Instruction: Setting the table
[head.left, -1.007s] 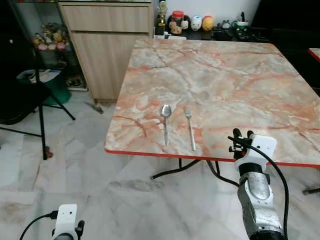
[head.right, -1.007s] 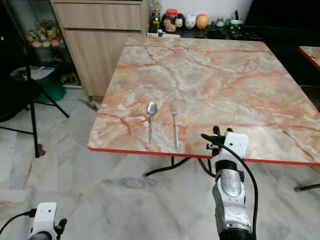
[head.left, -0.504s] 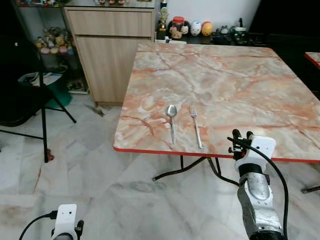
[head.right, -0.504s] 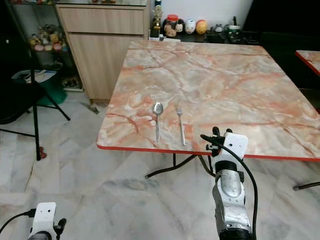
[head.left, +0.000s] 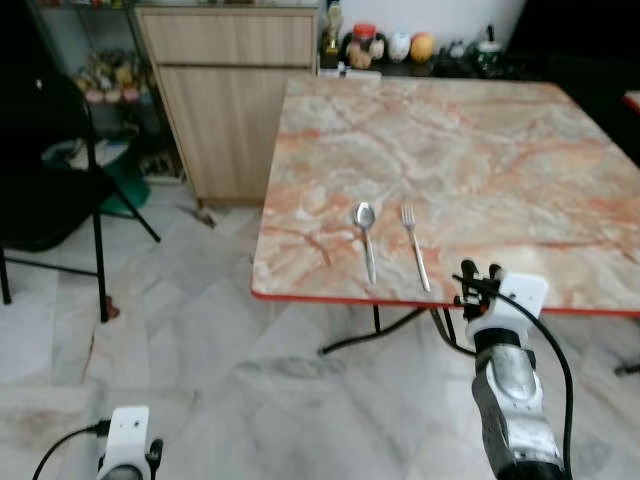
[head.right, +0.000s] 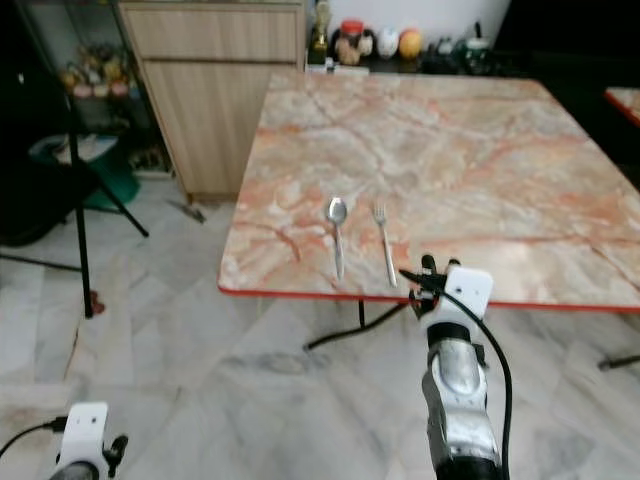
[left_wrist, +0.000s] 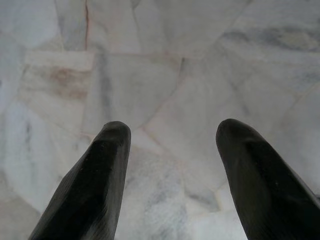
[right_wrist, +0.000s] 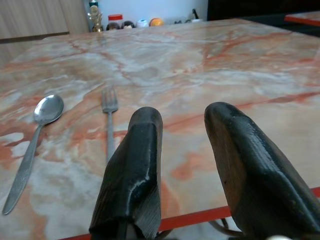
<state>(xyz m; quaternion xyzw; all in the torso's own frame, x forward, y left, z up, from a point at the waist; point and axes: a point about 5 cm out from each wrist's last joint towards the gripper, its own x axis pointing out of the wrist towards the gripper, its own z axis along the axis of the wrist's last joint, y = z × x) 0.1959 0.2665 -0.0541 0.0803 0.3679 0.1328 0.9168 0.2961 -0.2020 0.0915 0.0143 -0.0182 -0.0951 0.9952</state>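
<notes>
On the square bench with the pink and orange marble pattern and red edge (head.left: 520, 150), a silver metal spoon (head.left: 366, 236) and a silver metal fork (head.left: 415, 256) are already laid side by side, parallel and a little apart, near the front edge of the bench. The spoon lies on the side of the fork nearer the bench's left edge. No plate, glass or knife is seen on the bench, so the setting is judged to be only partly done (what else is wanted cannot be known from the task sentence).

The right gripper (right_wrist: 182, 165) is held raised just in front of the bench's front edge, close to the fork handle, pointing over the bench; its fingers are parted with nothing between them. The left gripper (left_wrist: 172, 172) hangs low, well apart from the bench, over the pale marble floor (left_wrist: 165, 65), its fingers also spread and empty.
</notes>
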